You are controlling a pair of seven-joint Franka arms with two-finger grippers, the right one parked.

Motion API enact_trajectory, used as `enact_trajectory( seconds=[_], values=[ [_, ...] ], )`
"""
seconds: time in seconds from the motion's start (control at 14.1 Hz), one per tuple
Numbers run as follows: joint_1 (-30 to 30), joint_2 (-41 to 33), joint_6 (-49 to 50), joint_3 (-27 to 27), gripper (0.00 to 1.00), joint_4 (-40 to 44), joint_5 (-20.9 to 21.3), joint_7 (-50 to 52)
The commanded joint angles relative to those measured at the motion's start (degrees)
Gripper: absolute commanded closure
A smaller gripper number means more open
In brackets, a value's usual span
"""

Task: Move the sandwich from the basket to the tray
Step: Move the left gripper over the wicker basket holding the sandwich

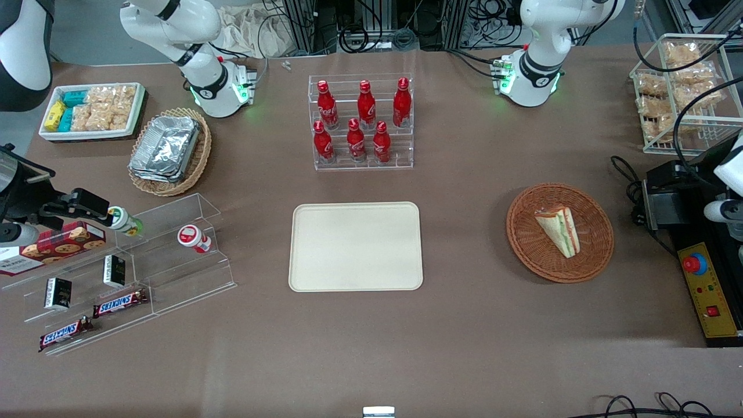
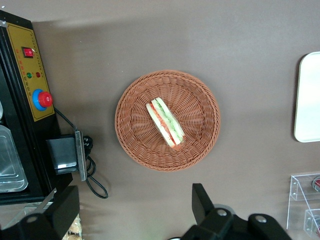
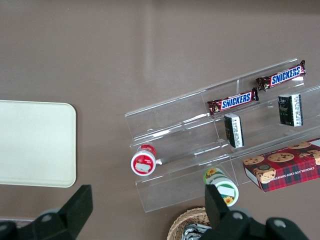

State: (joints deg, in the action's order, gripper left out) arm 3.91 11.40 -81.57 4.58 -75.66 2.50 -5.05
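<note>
1. I have the sandwich (image 1: 558, 231) lying in the basket (image 1: 592, 255), roughly at its middle, with bare wicker all around it.
2. In the left wrist view the sandwich (image 2: 165, 122) shows its green, white and orange-red filling along one long edge, and nothing touches it.
3. My gripper (image 2: 132, 212) hangs high above the table toward the working arm's end, over the brown tabletop just beside the basket (image 2: 135, 145), not over the sandwich itself.
4. Its two dark fingers (image 2: 202, 202) stand wide apart and hold nothing.
5. The tray (image 1: 325, 273) sits flat at the middle of the table, toward the parked arm from the basket and well apart from it; its surface is bare.
6. A clear rack of red bottles (image 1: 360, 119) stands farther from the front camera than the tray.
7. A black control box with a red button (image 1: 695, 264) lies at the working arm's end of the table, near the basket but not touching it.
8. A tan wicker basket with foil containers (image 1: 168, 148) and a stepped clear stand with snack bars (image 1: 119, 302) sit toward the parked arm's end.
</note>
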Motion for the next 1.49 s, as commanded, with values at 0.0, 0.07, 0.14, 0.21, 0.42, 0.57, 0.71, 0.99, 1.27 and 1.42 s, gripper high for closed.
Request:
enact_trajectory(
  seconds=[0.0, 0.07, 0.14, 0.21, 0.42, 0.57, 0.71, 0.99, 1.27, 1.42],
  values=[
    [0.0, -0.7, 1.3, 0.3, 0.0, 0.9, 0.3, 1.6],
    [0.0, -0.6, 1.3, 0.3, 0.0, 0.9, 0.4, 1.6],
    [0.0, -0.6, 1.3, 0.3, 0.0, 0.9, 0.2, 1.5],
    [0.0, -0.6, 1.3, 0.3, 0.0, 0.8, 0.4, 1.7],
    [0.0, -2.1, 2.6, 0.3, 0.0, -2.8, 0.1, 3.2],
    [0.0, -3.7, 1.1, 0.3, 0.01, -7.8, -0.2, 3.6],
    [0.0, -7.9, -5.4, 0.3, 0.09, -17.5, -0.3, 5.9],
    [0.0, -13.5, -18.2, 0.3, 0.01, -34.4, -3.6, 9.6],
    [-0.4, -13.6, -25.6, 1.0, 0.0, -43.5, -3.8, 15.8],
    [-0.4, -13.1, -30.3, 1.0, 0.0, -47.1, -3.8, 16.9]
  ],
)
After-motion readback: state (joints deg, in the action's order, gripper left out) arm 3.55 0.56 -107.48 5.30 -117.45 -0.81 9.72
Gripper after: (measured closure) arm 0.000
